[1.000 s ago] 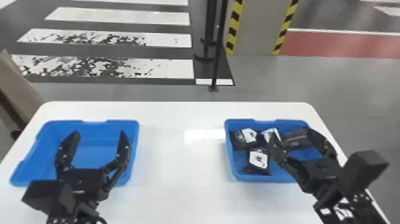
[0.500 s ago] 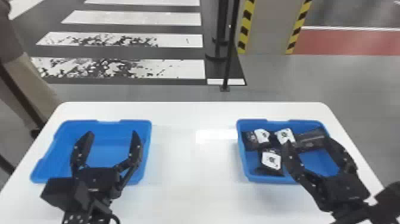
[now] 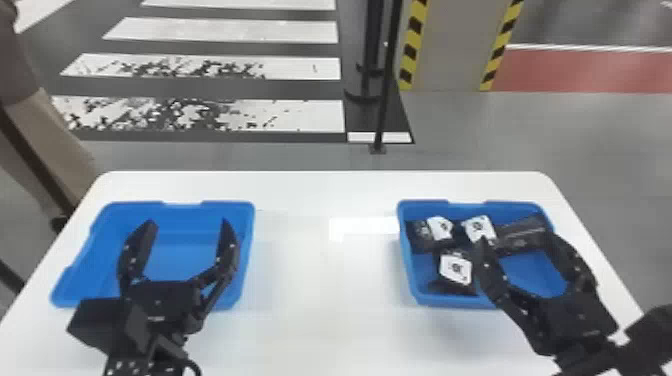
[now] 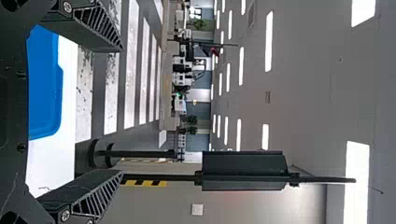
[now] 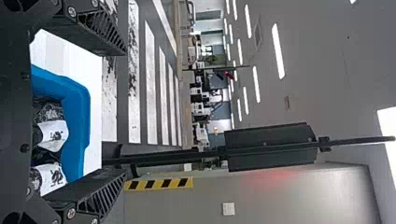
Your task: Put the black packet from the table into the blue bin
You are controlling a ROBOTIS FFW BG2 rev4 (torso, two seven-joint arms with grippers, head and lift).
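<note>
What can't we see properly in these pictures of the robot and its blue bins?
Near edge of the left blue bin, head view: partly behind the left hand.
Near right corner of the right blue bin, head view: behind the right hand.
Tiny marks on the packets, head view: too small to read.
Rest of the left arm, head view: cut off by the bottom edge.

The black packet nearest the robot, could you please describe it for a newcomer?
On the white table, find the right-hand blue bin. Inside, the black packet with a white label lies nearer the robot than the row of packets along the far side.
</note>
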